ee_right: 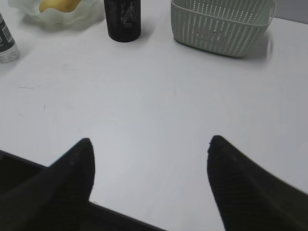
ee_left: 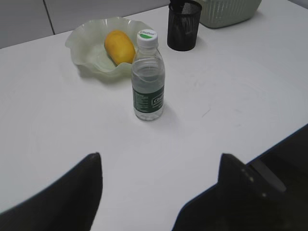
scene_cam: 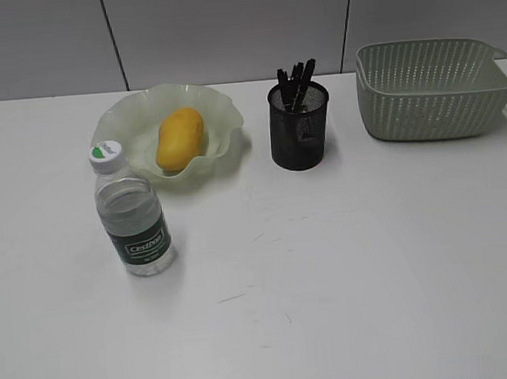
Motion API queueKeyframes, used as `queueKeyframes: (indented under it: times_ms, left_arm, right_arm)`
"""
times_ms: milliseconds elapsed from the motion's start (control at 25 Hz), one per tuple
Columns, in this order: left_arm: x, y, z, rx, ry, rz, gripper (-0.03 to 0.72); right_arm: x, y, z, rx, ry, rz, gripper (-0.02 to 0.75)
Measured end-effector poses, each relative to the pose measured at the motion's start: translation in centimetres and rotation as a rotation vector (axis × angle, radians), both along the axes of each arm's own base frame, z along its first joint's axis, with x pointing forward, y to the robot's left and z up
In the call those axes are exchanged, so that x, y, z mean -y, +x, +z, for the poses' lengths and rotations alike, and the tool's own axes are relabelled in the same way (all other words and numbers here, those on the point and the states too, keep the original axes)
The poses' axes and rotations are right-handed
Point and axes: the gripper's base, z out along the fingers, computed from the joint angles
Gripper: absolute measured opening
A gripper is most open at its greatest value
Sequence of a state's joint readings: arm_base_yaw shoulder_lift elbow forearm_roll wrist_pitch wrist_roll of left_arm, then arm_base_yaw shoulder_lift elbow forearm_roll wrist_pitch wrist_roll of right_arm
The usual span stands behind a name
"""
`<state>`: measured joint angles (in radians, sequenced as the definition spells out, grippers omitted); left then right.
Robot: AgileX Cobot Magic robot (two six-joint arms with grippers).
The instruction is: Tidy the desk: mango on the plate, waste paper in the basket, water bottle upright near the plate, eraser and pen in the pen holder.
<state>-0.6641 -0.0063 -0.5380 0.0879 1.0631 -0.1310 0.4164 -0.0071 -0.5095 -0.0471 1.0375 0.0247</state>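
Note:
The yellow-orange mango [scene_cam: 180, 138] lies on the pale-green ruffled plate [scene_cam: 117, 126] at the back left of the white desk [scene_cam: 348, 270]. The water bottle [scene_cam: 131, 212] stands upright in front of the plate. The black mesh pen holder [scene_cam: 300, 129] holds dark pens [scene_cam: 298, 81]. The grey-green basket [scene_cam: 434, 87] stands at the back right. The waste paper and eraser are hidden from view. My left gripper [ee_left: 161, 161] is open and empty above the desk's front, well short of the bottle [ee_left: 148, 77]. My right gripper [ee_right: 150, 144] is open and empty near the front edge. Neither gripper shows in the exterior view.
The desk's front edge shows in both wrist views, with dark space beyond it [ee_left: 288, 154]. A grey panelled wall [scene_cam: 223, 25] runs behind the desk. The mango [ee_left: 119, 45], plate [ee_left: 79, 41] and pen holder [ee_left: 183, 29] show in the left wrist view; the basket [ee_right: 221, 26] shows in the right.

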Motion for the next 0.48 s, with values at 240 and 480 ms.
queueKeyframes:
  times_ms: [240,480]
  left_arm:
    - [0.0,0.0,0.01,0.0,-0.001,0.002,0.503]
    - [0.13,-0.26,0.01,0.0,-0.002,0.222,0.459]
  right_arm:
    - [-0.02,-0.01,0.0,-0.001,0.002,0.0,0.581]
    - [-0.11,-0.09,0.0,-0.001,0.004,-0.149,0.582]
